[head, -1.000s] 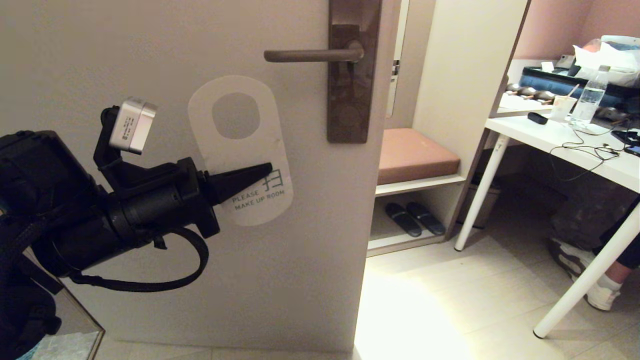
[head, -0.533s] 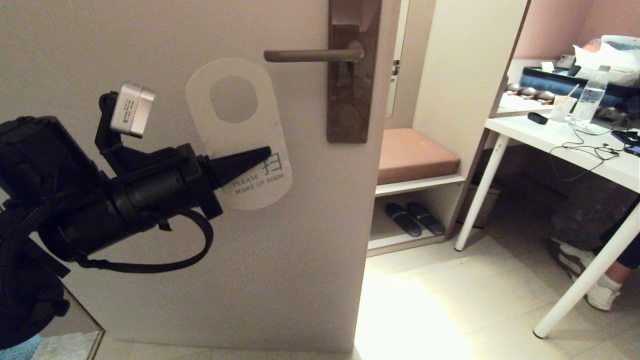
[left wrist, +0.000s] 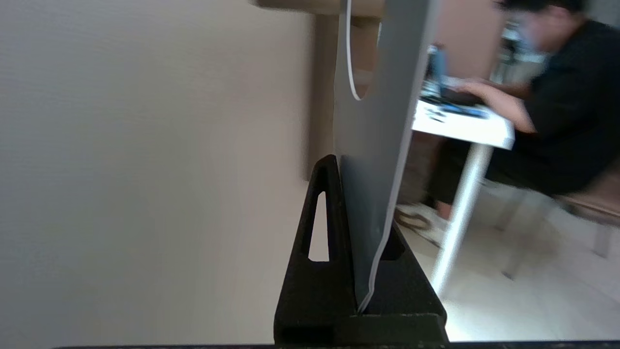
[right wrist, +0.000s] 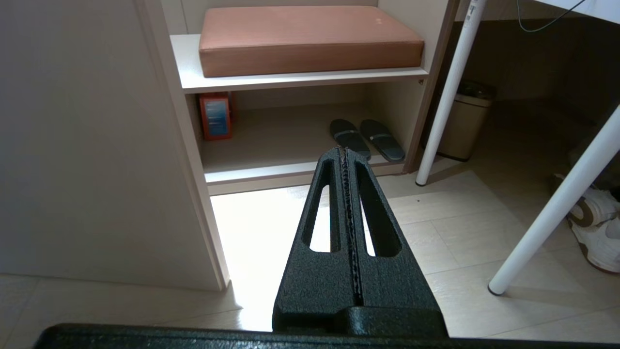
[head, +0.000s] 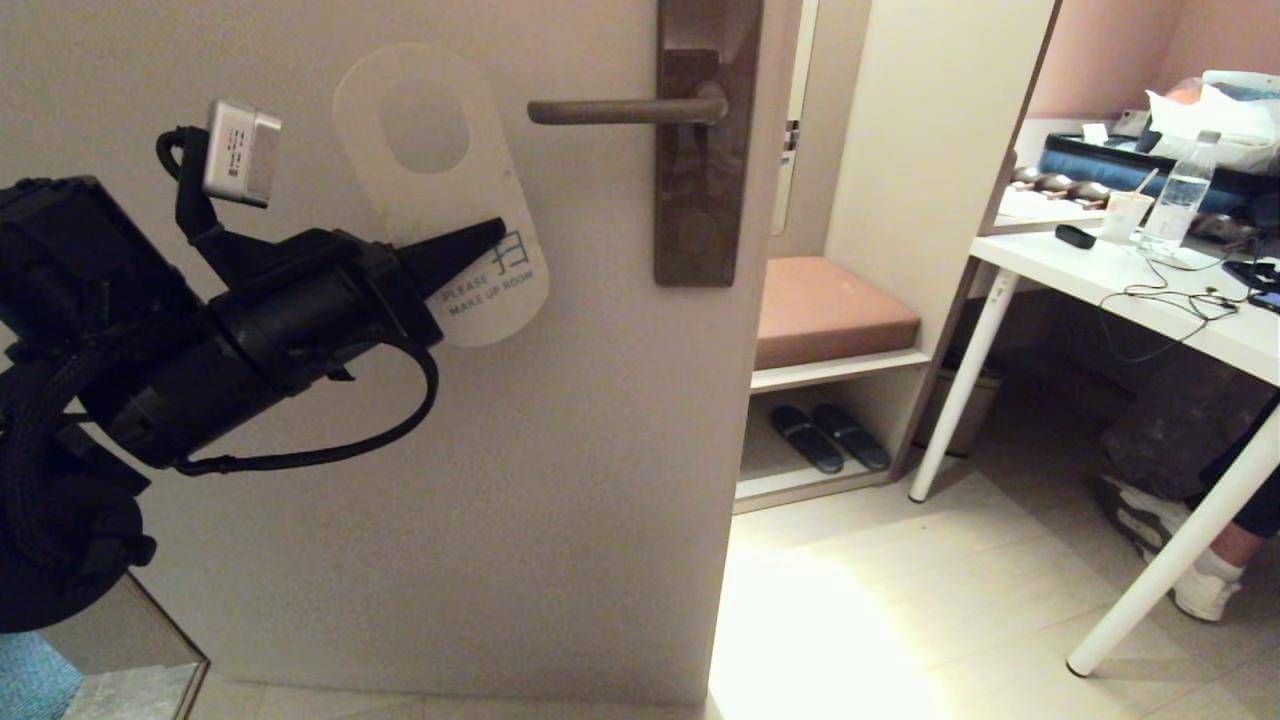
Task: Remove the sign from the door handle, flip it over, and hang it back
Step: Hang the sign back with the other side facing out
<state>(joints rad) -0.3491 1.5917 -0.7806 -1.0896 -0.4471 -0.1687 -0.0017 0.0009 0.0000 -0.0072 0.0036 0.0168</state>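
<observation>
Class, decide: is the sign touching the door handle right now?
Apart. In the head view the sign, clamped in the left end effector, sits left of the door handle, with bare door showing between them.

Sign (head: 440, 200): white face, blue-green lettering "PLEASE MAKE UP ROOM"; grey in the left wrist view, with a pale edge. Door handle (head: 620, 110): dark brown lever on a brown backplate (head: 705, 200). Door (head: 400, 500): plain beige, no pattern. Left gripper (head: 490, 236): matt black; wrist camera (head: 238, 152) silver. Right gripper (right wrist: 345, 151): textured black. Cushion (head: 830, 310): terracotta pink. Slippers (head: 828, 437): black. Floor tiles (head: 900, 600): cream.
</observation>
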